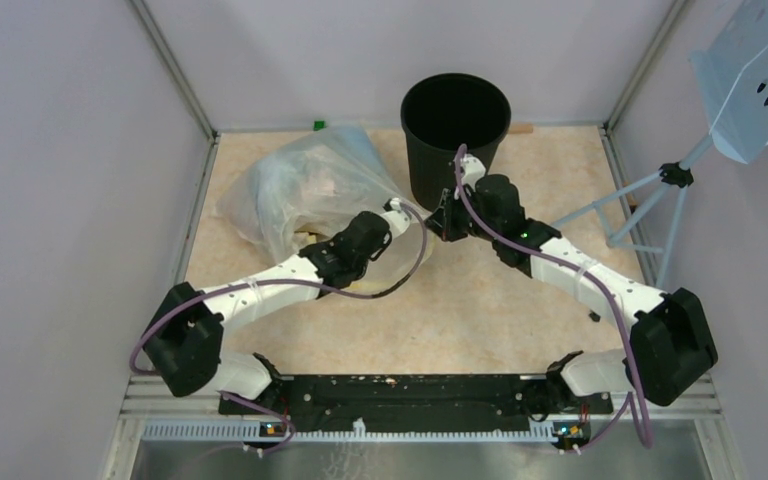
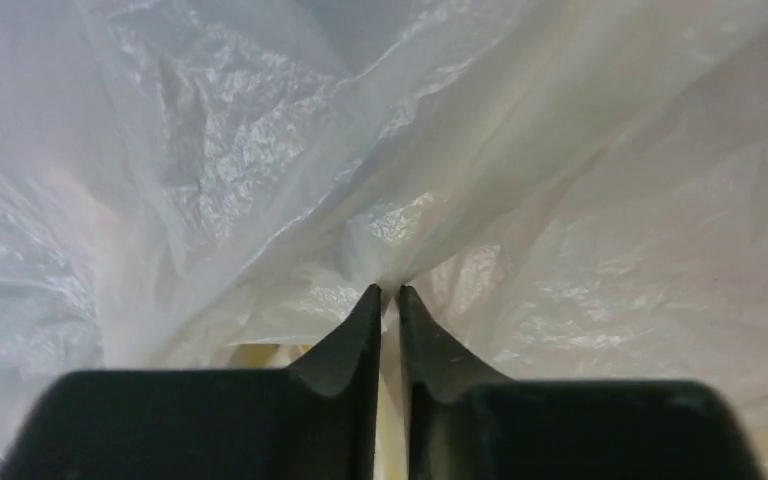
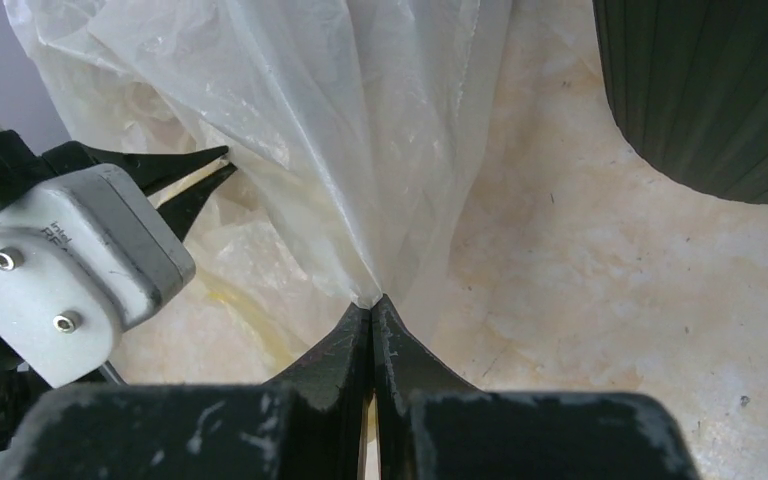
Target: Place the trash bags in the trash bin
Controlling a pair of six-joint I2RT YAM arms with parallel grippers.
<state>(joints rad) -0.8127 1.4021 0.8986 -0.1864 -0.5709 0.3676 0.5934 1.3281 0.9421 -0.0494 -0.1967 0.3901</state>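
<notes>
Room: the pale lilac-grey walls [image 1: 60,150] are seen on three sides of both pincers, joined by metal corner rails.
Surface: a beige, marbled surface [image 1: 480,310] is spread under both pincers; small dark specks are seen on it in the right wrist view.
Trash bag: the trash bag [image 1: 300,185], crinkled and see-through, is heaped on the surface beyond and to the left of the left pincer. One drawn-out corner is stretched across to the right pincer.
Trash bin: the trash bin [image 1: 440,175], black and ribbed, is stood upright just beyond the right pincer, its mouth open; the bag is outside it.
Stand: a pale blue perforated panel on a tripod [image 1: 755,75] is placed well to the right of the right pincer.
Left pincer: the left pincer [image 2: 388,290] is closed narrowly on a gathered fold of the bag film.
Right pincer: the right pincer [image 3: 372,302] is pressed closed on the bag's pulled corner, just beside the left pincer.
Green piece: a small green object [image 1: 317,125] is seen at the far edge, beyond the bag.
Writing: small print is seen on the left pincer's white housing; it cannot be read.
</notes>
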